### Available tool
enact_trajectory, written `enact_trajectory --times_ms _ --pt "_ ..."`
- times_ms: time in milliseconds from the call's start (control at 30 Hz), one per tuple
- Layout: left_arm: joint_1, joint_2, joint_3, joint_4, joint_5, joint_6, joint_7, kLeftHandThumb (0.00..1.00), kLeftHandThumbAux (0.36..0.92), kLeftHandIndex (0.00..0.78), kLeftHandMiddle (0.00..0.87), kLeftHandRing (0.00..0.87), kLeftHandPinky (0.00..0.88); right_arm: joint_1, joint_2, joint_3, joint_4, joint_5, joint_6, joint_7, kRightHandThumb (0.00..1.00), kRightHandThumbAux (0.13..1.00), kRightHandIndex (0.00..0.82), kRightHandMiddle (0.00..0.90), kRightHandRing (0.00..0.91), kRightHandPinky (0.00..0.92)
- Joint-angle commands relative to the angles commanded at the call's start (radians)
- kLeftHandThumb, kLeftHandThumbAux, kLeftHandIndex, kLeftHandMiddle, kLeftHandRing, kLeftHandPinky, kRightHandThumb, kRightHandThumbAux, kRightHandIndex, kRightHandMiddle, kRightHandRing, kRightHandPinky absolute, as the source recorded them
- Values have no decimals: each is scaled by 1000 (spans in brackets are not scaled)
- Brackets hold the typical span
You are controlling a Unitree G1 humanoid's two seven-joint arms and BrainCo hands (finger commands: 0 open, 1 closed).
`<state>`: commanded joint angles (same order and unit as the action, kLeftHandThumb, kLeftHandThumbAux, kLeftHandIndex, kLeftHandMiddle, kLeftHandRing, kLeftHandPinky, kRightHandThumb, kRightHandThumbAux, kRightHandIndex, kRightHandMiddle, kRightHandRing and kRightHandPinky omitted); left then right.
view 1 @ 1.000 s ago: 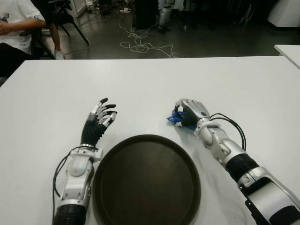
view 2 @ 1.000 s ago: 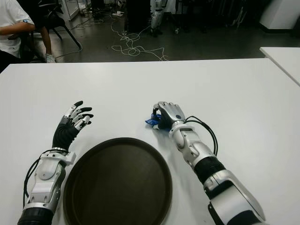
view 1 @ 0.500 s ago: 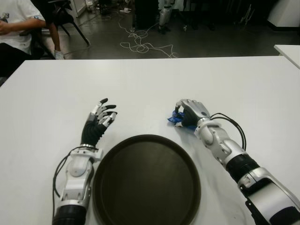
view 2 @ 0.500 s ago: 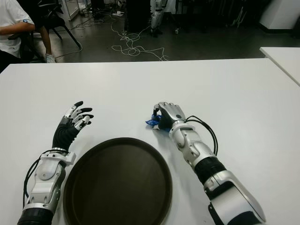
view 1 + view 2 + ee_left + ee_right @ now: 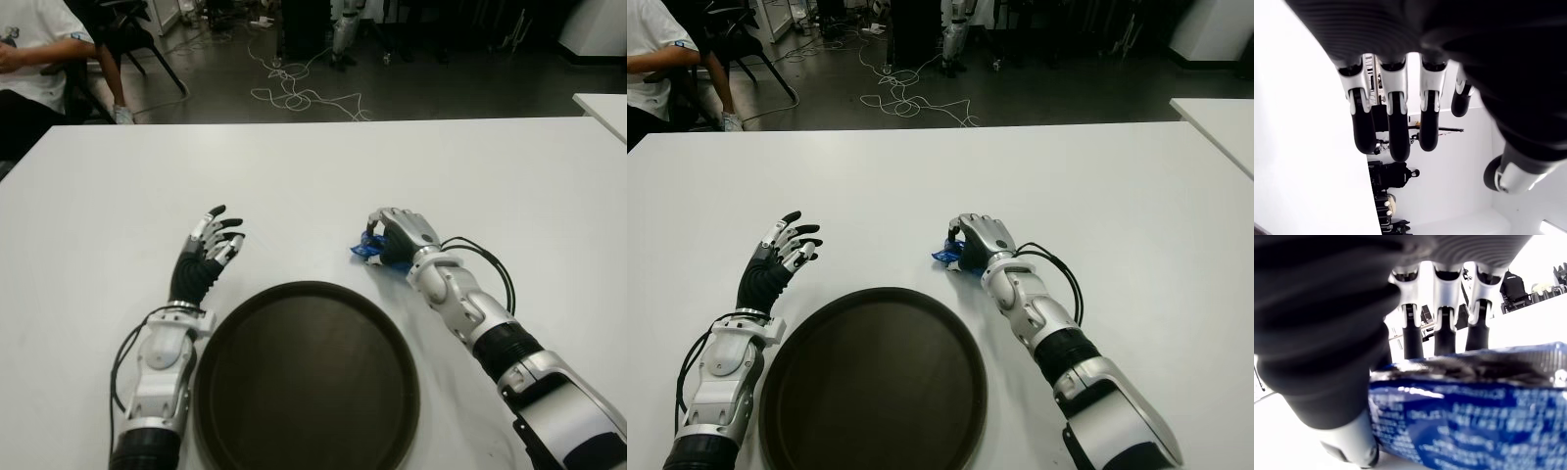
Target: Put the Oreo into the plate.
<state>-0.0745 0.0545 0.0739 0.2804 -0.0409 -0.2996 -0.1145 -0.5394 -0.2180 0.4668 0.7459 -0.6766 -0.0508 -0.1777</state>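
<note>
The small blue foil-wrapped Oreo packet sits on the white table, just past the far-right rim of the round dark brown plate, close to it but w/ a strip of bare table between. The robot's right hand, silver-and-black, is curled over the packet; the right wrist view shows the black-tipped fingers folded down behind the wrapper and the thumb under its near edge, so the hand is closed on the Oreo. Whether the packet is off the table yet, can't tell; in the eye views it looks at or barely above the surface.

Step in hand, as I read it: grasp made, lift & carry not yet done. Plate is bare, so the task is at an early stage. Next move calls for raising the packet clear of the table and of the plate's raised rim, then swinging it in toward the robot and slightly to its left, over the plate's middle, and only then letting go. A crinkly wrapper may slip, so the grip needs to be firm.

Left hand shows beside the plate's far-left rim, fingers spread & holding nothing; idle.

Writing: wrist view shows rows of tiny white print on the blue wrapper, too small to read. No Oreo logo legible in any view.
</note>
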Motion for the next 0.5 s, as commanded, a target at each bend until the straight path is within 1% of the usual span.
enact_trajectory --times_ms 167,300,500 --pt "-1 -1 -1 2 -2 0 -2 387 586 116 261 290 318 1 -4 -1 -5 1 -3 7 104 914 614 751 763 750" --pt "-5 -2 -1 10 -2 -2 -1 399 586 119 265 291 319 3 -6 -4 -8 4 -4 10 112 912 631 757 767 753" --pt "-7 -2 -2 17 4 -10 4 393 582 119 267 292 313 10 -8 -18 -29 14 -10 4 79 917 633 766 776 760"
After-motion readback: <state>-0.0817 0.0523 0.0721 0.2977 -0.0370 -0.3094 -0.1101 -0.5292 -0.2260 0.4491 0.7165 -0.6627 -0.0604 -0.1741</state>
